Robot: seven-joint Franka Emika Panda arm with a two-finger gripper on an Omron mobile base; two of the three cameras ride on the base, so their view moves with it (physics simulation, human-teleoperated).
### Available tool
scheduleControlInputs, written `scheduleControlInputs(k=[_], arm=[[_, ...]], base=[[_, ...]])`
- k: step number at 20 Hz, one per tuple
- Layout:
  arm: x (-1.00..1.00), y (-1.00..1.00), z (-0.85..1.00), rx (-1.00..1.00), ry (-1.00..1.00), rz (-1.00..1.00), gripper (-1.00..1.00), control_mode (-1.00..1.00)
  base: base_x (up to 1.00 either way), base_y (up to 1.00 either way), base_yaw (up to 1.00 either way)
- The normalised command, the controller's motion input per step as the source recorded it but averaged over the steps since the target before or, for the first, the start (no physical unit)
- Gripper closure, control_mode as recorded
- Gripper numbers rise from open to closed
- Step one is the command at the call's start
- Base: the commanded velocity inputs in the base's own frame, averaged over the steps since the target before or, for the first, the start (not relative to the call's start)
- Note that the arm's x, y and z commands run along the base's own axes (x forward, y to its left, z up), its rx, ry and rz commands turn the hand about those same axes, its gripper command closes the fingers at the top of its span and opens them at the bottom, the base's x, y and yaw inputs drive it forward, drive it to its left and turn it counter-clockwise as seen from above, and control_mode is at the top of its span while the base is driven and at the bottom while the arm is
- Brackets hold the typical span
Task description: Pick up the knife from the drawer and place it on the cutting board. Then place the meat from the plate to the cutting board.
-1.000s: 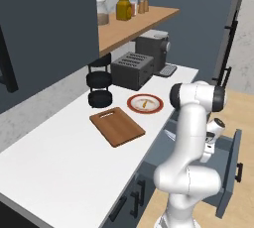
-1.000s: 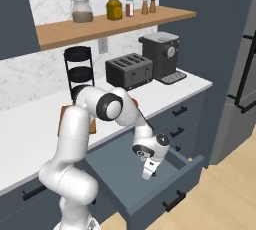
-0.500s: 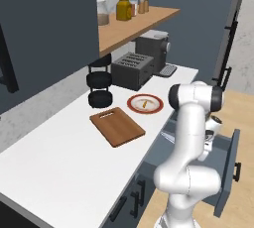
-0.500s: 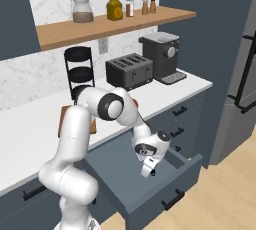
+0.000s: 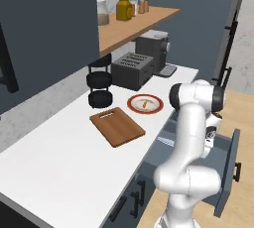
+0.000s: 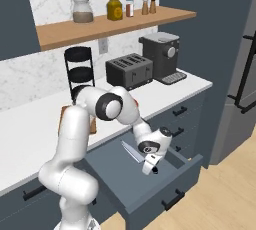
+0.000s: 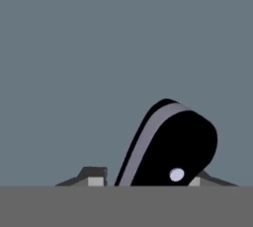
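- The fingers (image 7: 148, 181) straddled the black handle of the knife (image 7: 170, 149), partly apart; whether they gripped it I could not tell.
- Beneath them lay the open drawer (image 6: 150, 194).
- Well beyond, on the bench (image 5: 59, 167), waited the cutting board (image 5: 117, 126), plate (image 5: 145, 104) and meat (image 5: 144, 104).

Knife (image 6: 132, 152) handle hidden behind end effector (image 6: 150, 167); jaw contact unclear.

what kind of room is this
A kitchen, computer-rendered by the look of it: a toaster and coffee machine stand on a white counter, with jars on a wooden shelf above.
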Motion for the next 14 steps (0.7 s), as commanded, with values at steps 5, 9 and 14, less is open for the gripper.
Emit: scheduleControlInputs(k=[5,9,14], arm=[[-0.74,0.00,0.91,-0.06,0.00,-0.02,1.00,-1.00],[-0.81,-0.05,0.85,-0.08,0.00,-0.08,1.00,-1.00],[-0.82,0.00,0.84,-0.09,0.00,-0.15,1.00,-1.00]], base=[[0.00,0.00,0.00],[0.00,0.00,0.00],[0.00,0.00,0.00]])
